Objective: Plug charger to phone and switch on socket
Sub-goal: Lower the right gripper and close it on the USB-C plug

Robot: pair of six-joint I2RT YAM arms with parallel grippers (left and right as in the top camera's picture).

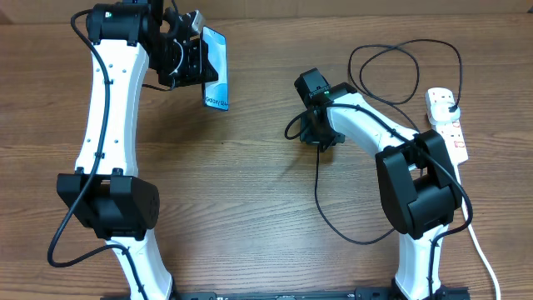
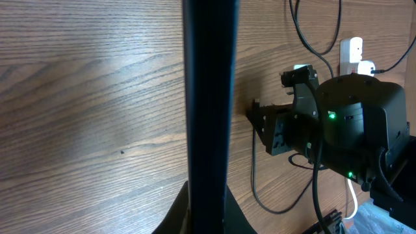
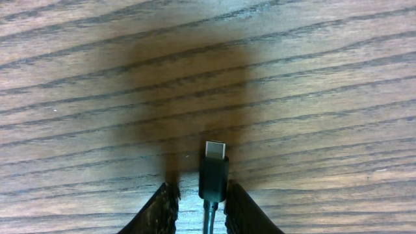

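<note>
Closest to your right wrist cam is the connector tip [image 3: 214, 170] of the charger [image 1: 317, 196], lying flat on the wooden table [image 1: 250, 217] with its metal end pointing away from the lens. Your right gripper [image 3: 201, 190] is down around it, jaws narrow, one finger [image 3: 160, 209] on each side. A thin strip of table shows between that finger and the connector, so it isn't pinched.

Over on the other side, your left gripper [image 1: 196, 60] is clamped on the phone [image 1: 215, 67], holding it up off the table and tilted. The teal screen shows to the overhead cam, Galaxy lettering at the near end. Phone and connector tip are well apart.

The charger's cable loops back to the socket [image 1: 447, 125] at the table's right edge, with the white plug [image 1: 450, 103] at its far end. Can't tell how the switches sit.
</note>
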